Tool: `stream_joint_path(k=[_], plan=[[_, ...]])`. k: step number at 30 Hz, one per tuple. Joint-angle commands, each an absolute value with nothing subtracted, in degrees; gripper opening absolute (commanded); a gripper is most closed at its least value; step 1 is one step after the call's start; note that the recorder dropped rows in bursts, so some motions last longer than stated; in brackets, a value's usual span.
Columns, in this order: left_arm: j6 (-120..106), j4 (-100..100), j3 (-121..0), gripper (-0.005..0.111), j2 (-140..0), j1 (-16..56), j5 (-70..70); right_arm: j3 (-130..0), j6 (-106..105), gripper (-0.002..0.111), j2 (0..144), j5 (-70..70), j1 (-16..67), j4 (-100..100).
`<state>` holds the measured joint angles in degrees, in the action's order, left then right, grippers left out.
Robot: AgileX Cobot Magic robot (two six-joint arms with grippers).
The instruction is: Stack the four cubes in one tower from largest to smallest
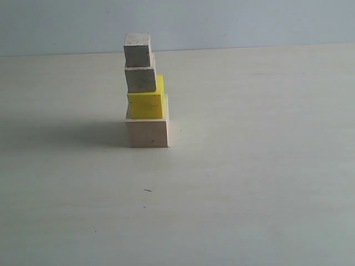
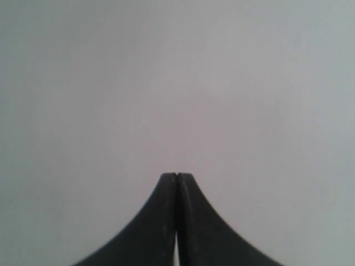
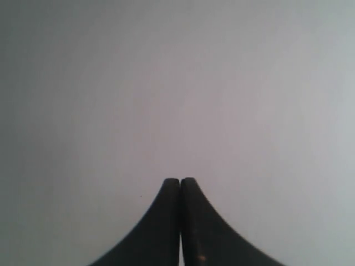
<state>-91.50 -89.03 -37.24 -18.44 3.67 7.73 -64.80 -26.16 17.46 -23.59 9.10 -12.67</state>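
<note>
I see the tower (image 1: pixel 145 91) standing on the pale matte table (image 1: pixel 249 166), left of centre: largest wood cube (image 1: pixel 147 132), yellow cube (image 1: pixel 146 104), small wood cube (image 1: pixel 140 79), smallest wood cube (image 1: pixel 137 50) on top. Plain grey-blue wall (image 1: pixel 249 22) behind. Left gripper (image 2: pixel 176 176) and right gripper (image 3: pixel 180 180) both clenched on nothing, facing blank grey.

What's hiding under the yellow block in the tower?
The biggest pale wood cube sits under the yellow cube, on the table. Its front shows; most of its top is covered by the yellow cube.
</note>
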Motion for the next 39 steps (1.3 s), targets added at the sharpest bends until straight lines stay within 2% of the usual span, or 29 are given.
stream_joint_path(k=[1, 6, 15, 28, 39], plan=[[-91.0, -89.54, -34.63, 0.0, -14.01, 3.62, 8.11, -64.94, -19.52, 0.0, 12.71, -27.99, 8.97, -4.52], [-93.1, -89.43, -34.01, 0.0, -11.45, 3.62, 5.93, -64.94, -10.57, 0.0, 8.39, -39.9, 8.97, 2.01], [-95.78, -89.71, -30.4, 0.0, -7.2, 3.62, -0.8, -64.94, -9.81, 0.0, 1.07, -50.05, 8.97, 2.14], [-95.7, -90.62, -28.36, 0.0, -1.82, 3.62, -1.3, -64.94, -9.93, 0.0, 0.0, -60.13, 8.97, -2.96], [-95.7, -90.62, -28.36, 0.0, -1.82, 3.62, -1.3, -64.94, -9.93, 0.0, 0.0, -60.6, 8.97, -3.06]])
